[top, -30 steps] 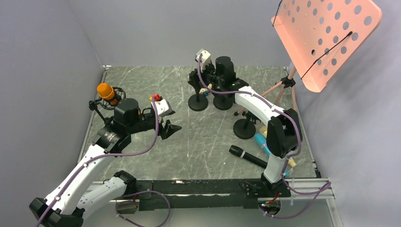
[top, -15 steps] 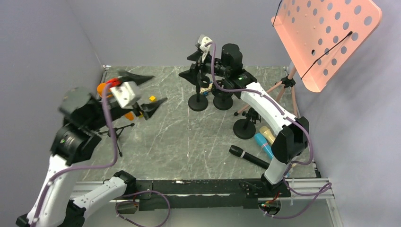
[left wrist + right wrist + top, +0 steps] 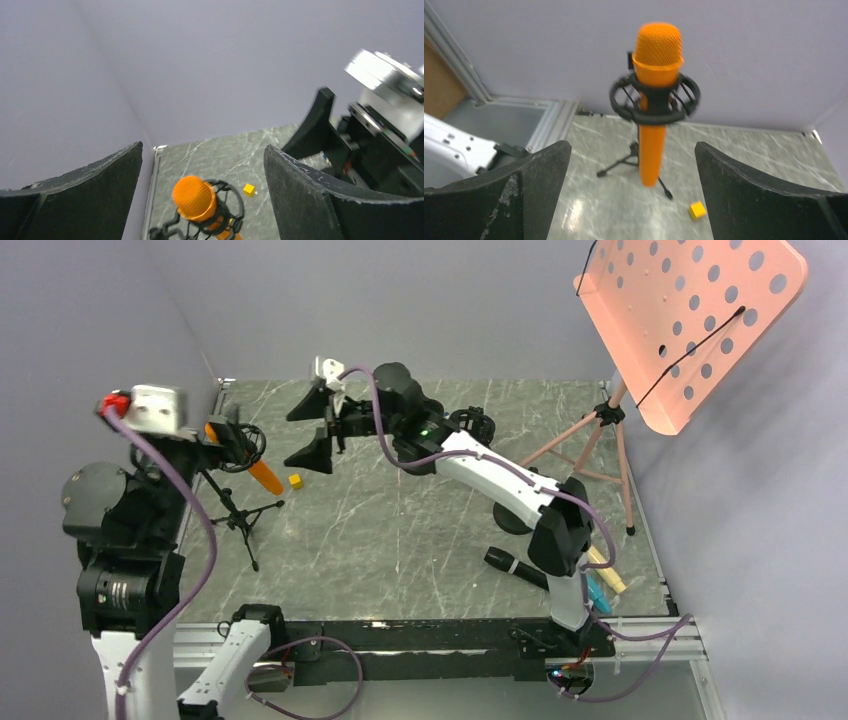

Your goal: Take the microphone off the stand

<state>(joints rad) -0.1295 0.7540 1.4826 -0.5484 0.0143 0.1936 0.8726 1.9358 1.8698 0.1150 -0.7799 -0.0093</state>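
Orange microphone (image 3: 656, 55) sits in the shock mount of its tripod stand (image 3: 649, 119), at ten o'clock on the marble table (image 3: 420, 540).
The right gripper (image 3: 290, 440) faces it from two o'clock, jaws spread wide and holding nothing. The left gripper (image 3: 202, 147) hangs above it, equally wide and empty. A small yellow cube (image 3: 295, 480) lies near the stand.

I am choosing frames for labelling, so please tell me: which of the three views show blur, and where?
Top external: mostly sharp, evenly lit; only the left arm's raised wrist looks slightly smeared. Left wrist: the orange microphone is fairly clear, but the right arm's wrist at the right edge is streaked. Right wrist: the microphone and its shock mount are soft.
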